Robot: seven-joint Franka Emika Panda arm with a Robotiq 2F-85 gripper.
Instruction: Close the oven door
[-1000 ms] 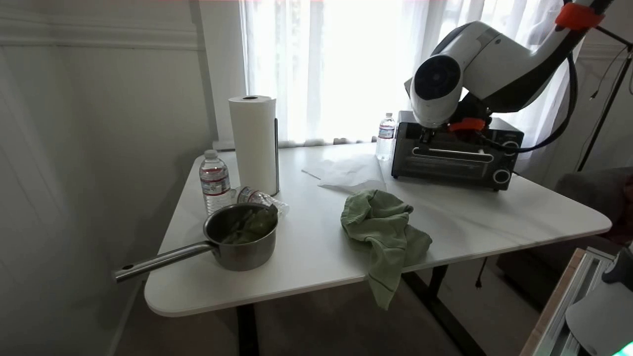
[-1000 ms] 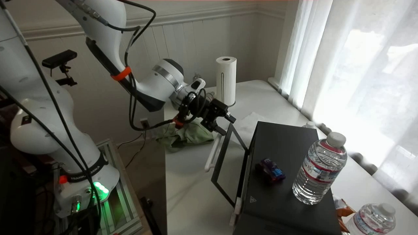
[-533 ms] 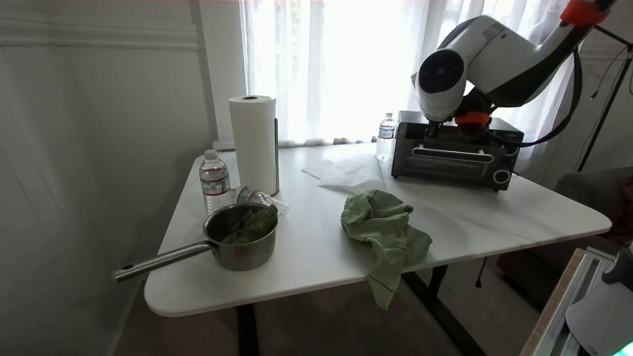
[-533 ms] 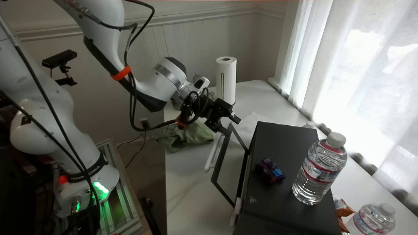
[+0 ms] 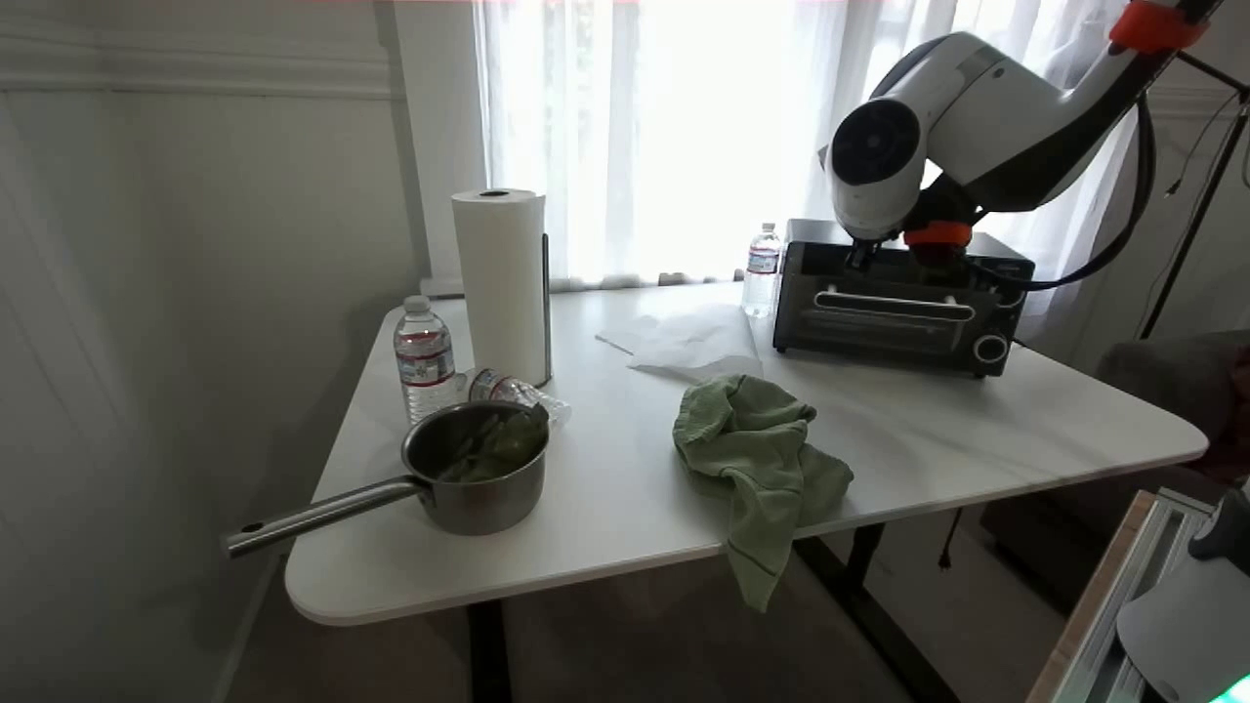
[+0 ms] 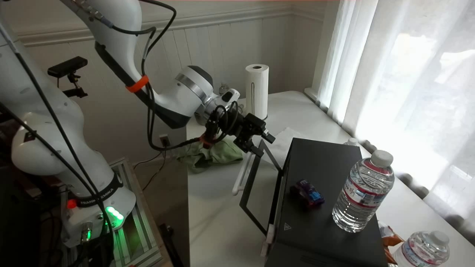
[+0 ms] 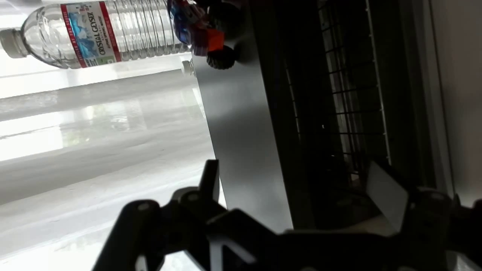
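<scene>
The oven (image 6: 319, 159) stands on the table and also shows in an exterior view (image 5: 991, 353). Its oven door (image 6: 249, 182) is part open, tilted out from the front, with a light handle bar (image 6: 241, 178) on its outer side, also seen in an exterior view (image 5: 894, 305). My gripper (image 6: 264, 144) is open and empty at the door's far upper corner; one finger overlaps the frame, and I cannot tell if it touches. In the wrist view my gripper (image 7: 292, 167) spreads across the oven's top and dark opening, where a wire rack (image 7: 356, 88) shows. The door is not clearly visible there.
A water bottle (image 6: 362, 194) and a small toy car (image 6: 307, 193) stand on the oven. Another bottle (image 5: 762, 271) stands beside it. A green cloth (image 5: 752, 439), paper sheets (image 5: 688, 342), a pot (image 5: 485, 503) and a paper towel roll (image 5: 503, 293) are on the table.
My gripper has moved slightly toward the oven and over the door's upper edge, mostly in the earlier half second. The oven door has not visibly moved.
</scene>
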